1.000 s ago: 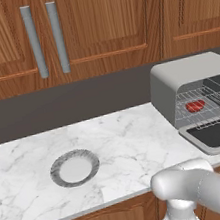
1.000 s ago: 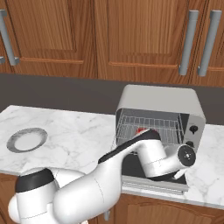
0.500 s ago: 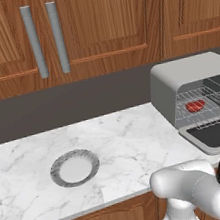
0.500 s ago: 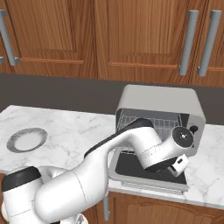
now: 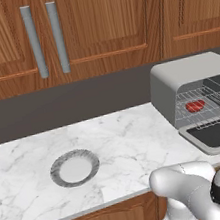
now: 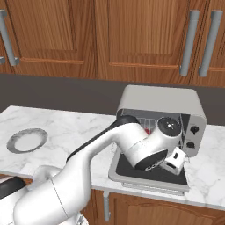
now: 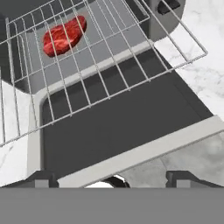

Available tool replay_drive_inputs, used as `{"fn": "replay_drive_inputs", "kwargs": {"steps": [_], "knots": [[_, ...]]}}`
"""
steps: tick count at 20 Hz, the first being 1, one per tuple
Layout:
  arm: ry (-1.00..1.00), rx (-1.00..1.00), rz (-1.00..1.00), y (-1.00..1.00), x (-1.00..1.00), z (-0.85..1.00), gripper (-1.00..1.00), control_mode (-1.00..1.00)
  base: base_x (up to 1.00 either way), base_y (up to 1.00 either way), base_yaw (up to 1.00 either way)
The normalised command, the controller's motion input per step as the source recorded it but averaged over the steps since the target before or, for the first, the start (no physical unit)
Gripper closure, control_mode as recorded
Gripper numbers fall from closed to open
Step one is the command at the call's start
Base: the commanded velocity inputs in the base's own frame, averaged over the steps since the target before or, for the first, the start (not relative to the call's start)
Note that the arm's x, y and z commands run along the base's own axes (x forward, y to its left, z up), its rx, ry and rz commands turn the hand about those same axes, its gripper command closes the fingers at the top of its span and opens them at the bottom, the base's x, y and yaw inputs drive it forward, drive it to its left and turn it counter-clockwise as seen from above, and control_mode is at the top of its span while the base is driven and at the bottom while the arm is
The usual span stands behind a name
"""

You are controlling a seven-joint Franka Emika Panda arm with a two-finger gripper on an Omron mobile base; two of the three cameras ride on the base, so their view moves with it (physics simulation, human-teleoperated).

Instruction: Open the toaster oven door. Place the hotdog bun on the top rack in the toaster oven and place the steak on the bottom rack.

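The toaster oven (image 5: 187,76) stands at the counter's right end, and the toaster oven door (image 5: 216,134) lies folded down flat. The red steak (image 5: 195,106) rests deep inside on a wire rack. In the hand view the steak (image 7: 63,35) shows through the wires of a rack (image 7: 131,52) slid out over the dark door glass (image 7: 122,127). I cannot tell which rack that is. My gripper (image 7: 113,178) hovers above the door's front edge, open, with nothing between its fingers. In the right base view it (image 6: 175,161) hangs over the door (image 6: 145,178). The hotdog bun is out of view.
A round grey plate (image 5: 73,167) sits on the marble counter (image 5: 126,134) to the left of the oven. Two black knobs (image 6: 193,130) are on the oven's right front. Wooden cabinets with grey handles (image 5: 33,41) hang above. My own arm (image 6: 110,145) reaches across in front of the oven.
The jaws have gone from shut to open. My elbow has swung lower and back toward the base. The hand stays over the open door, and the steak has not moved.
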Motion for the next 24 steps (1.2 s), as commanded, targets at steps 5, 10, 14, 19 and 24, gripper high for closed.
{"fn": "replay_drive_inputs", "kwargs": {"steps": [5,10,14,19,24], "knots": [[0.16,-0.19,0.29,0.60,-0.14,0.10,-1.00,-1.00,0.00,0.00,0.00],[0.10,-0.03,0.15,0.58,-0.07,0.06,-1.00,-1.00,0.00,0.00,0.00],[0.02,0.00,0.02,0.51,-0.08,0.00,-1.00,-1.00,0.00,0.00,0.00],[0.00,0.00,0.00,0.41,-0.03,-0.04,-1.00,-1.00,0.00,0.00,0.00],[0.01,0.01,0.00,0.01,0.00,0.01,-1.00,-1.00,0.00,0.00,0.00]]}}
